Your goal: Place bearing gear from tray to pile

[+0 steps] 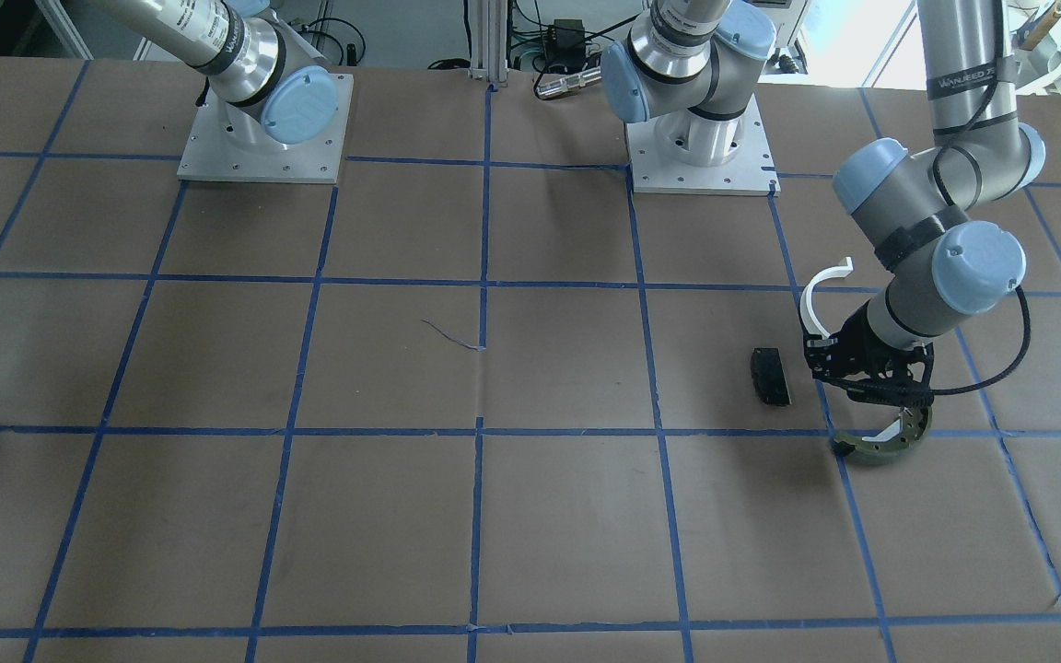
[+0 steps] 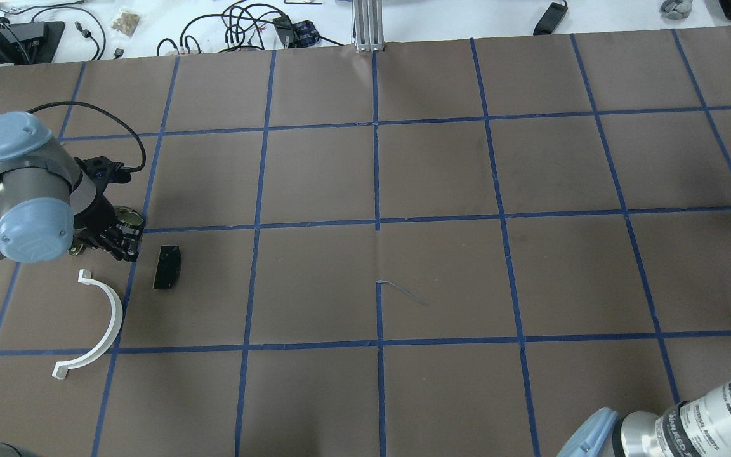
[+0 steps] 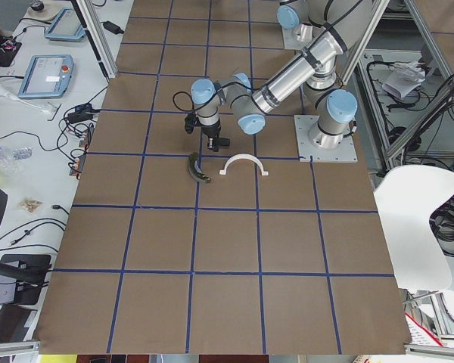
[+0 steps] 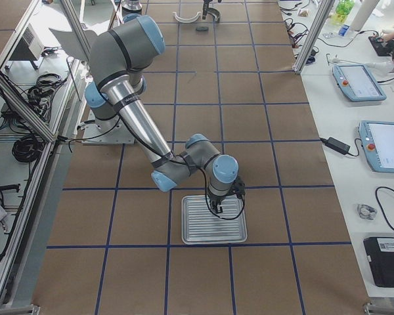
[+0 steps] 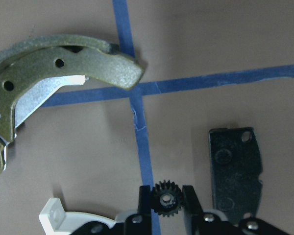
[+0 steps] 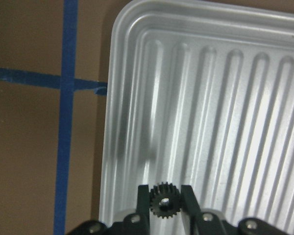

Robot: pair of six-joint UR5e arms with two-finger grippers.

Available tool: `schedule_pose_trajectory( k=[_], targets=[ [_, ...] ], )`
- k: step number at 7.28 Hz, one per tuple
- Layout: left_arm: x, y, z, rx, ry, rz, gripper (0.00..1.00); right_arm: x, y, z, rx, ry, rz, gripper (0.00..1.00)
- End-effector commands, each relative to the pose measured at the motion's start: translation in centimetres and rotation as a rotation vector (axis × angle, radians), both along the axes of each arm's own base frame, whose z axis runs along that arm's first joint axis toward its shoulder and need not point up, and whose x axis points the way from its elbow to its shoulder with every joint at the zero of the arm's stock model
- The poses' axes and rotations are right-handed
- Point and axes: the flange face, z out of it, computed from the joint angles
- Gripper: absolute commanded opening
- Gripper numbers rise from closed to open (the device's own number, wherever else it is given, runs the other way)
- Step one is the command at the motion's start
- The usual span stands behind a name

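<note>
In the left wrist view, my left gripper (image 5: 166, 195) is shut on a small black bearing gear (image 5: 165, 201), low over the pile. Around it lie the olive-green brake shoe (image 5: 63, 68), the black pad (image 5: 235, 169) and one end of the white half-ring clip (image 5: 54, 215). The overhead view shows the left gripper (image 2: 118, 240) between the clip (image 2: 100, 324) and the pad (image 2: 167, 266). Over the ribbed silver tray (image 6: 264, 122), my right gripper (image 6: 164, 194) is shut on another small black gear (image 6: 164, 201). In the exterior right view the tray (image 4: 213, 231) lies under the near arm.
Brown paper with a blue tape grid covers the table (image 2: 441, 279). The two arm bases (image 1: 259, 129) stand on plates at the robot side. Cables and devices lie beyond the far table edge (image 2: 245, 25).
</note>
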Motion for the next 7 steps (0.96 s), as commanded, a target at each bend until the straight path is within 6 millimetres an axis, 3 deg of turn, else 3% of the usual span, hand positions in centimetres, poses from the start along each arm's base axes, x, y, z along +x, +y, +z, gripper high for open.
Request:
schedule_pose_trajectory(
  k=[1,2,3,4,6,7],
  targets=[
    [-0.1,0.9,-1.2,-0.014,-0.001,-0.002,0.0,8.2,-2.8,3.6,0.008,-0.015,0.03,0.17],
    [0.0,0.8,-1.2,-0.016,0.0,-0.006,0.6,12.5,-4.4,3.3,0.026,-0.029,-0.046,0.13],
    [-0.1,0.5,-1.0,-0.025,0.011,-0.011,1.0,17.8,-6.1,3.0,0.028,-0.026,-0.072,0.13],
    [-0.2,0.2,-0.2,-0.039,0.005,-0.013,1.0,24.6,-7.5,4.9,0.018,-0.006,-0.051,0.13],
    [-3.5,-2.3,6.7,-0.053,0.047,-0.029,1.0,36.7,-6.1,9.5,-0.024,0.017,-0.17,0.13],
    [-5.5,-3.6,11.2,-0.034,0.04,0.006,1.0,43.3,-5.8,9.7,-0.036,0.021,-0.212,0.14]
  ],
)
